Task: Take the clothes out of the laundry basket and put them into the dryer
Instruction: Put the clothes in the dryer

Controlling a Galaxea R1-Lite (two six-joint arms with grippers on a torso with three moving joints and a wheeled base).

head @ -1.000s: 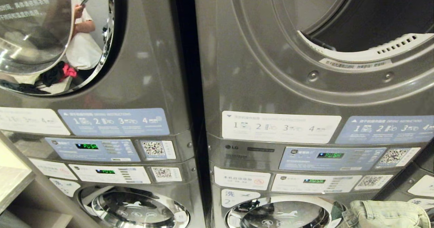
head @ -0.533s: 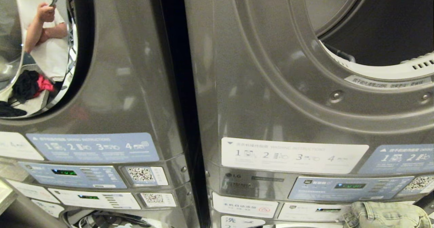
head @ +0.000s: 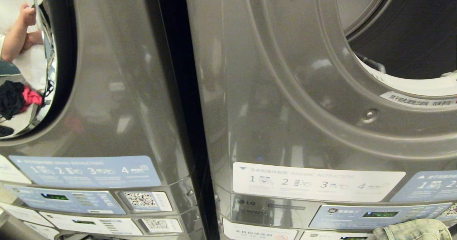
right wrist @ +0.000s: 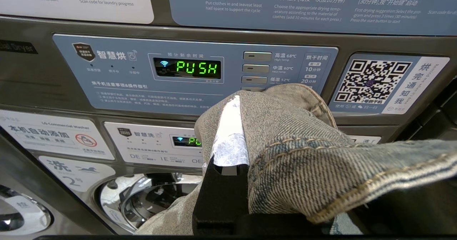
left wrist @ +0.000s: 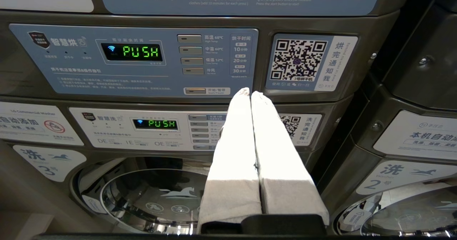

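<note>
**Jeans in hand, dryer drum not yet reached**

The right tool [right wrist: 228,125] is pinching a pair of faded denim jeans [right wrist: 285,143], with the cloth draped over its fingers and hanging down beside them. From the wrist camera, the jeans sit in front of the right-hand machine's dryer control panel [right wrist: 142,72], whose display reads PUSH. In the head view only a fold of the jeans [head: 410,230] shows at the lower right edge, well below the open dryer drum [head: 410,36] at the upper right.

The left tool [left wrist: 248,125] has its fingers pressed together on nothing and faces the control panel of the left-hand machine [left wrist: 107,61], apart from the work.

One garment has clearly been taken up, so the pick from the laundry basket looks done for this piece; the basket itself is not in view. The drum's dark interior shows no clothes in the part visible. What remains, by my judgement, is lifting the jeans up to the opening, pushing them in and letting go, then any further garments.
</note>
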